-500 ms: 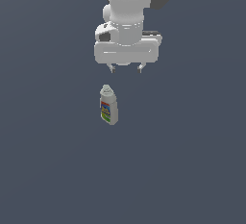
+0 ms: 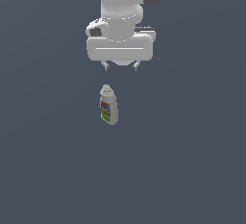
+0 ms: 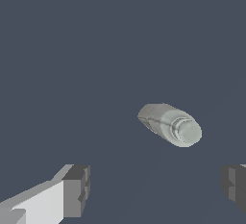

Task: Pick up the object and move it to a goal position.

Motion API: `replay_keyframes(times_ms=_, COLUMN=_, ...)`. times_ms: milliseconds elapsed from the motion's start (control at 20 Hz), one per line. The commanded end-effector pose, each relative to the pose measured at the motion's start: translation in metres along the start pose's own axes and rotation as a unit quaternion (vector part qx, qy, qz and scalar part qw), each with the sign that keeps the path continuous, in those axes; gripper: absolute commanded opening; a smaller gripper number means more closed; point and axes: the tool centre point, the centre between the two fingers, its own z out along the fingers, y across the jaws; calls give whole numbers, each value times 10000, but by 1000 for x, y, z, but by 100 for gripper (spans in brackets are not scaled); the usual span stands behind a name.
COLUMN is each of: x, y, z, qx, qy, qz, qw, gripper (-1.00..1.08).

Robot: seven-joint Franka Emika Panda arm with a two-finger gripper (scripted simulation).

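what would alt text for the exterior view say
A small off-white bottle with a colourful label stands on a plain dark grey floor. A white robot gripper hangs above it, fingers apart, not touching.

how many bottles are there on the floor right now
1. The bottle stands upright on the dark surface, below the open gripper in the exterior view, untouched. The wrist view shows its cap end between the jaws, nothing else.

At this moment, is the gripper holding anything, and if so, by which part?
Nothing is held. The gripper is open and apart from the bottle, which stands free on the surface with nothing between the fingers.
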Motion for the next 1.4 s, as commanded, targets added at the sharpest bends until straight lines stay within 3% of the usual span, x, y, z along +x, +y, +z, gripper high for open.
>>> replay_keyframes(times_ms=0, x=1, y=3, z=-2, qx=23, qy=36, qz=59, qw=10000, gripper=100)
replay_keyframes(times_ms=400, x=1, y=5, z=0, qx=9, qy=16, qz=-117, qw=9999, gripper=100)
replay_keyframes(times_ms=850, x=4, y=13, z=8, qx=-18, qy=-26, qz=-730, qw=9973, gripper=100)
replay_keyframes(times_ms=1350, x=7, y=30, z=22, qx=-50, qy=-111, qz=-1840, qw=9829, gripper=100)
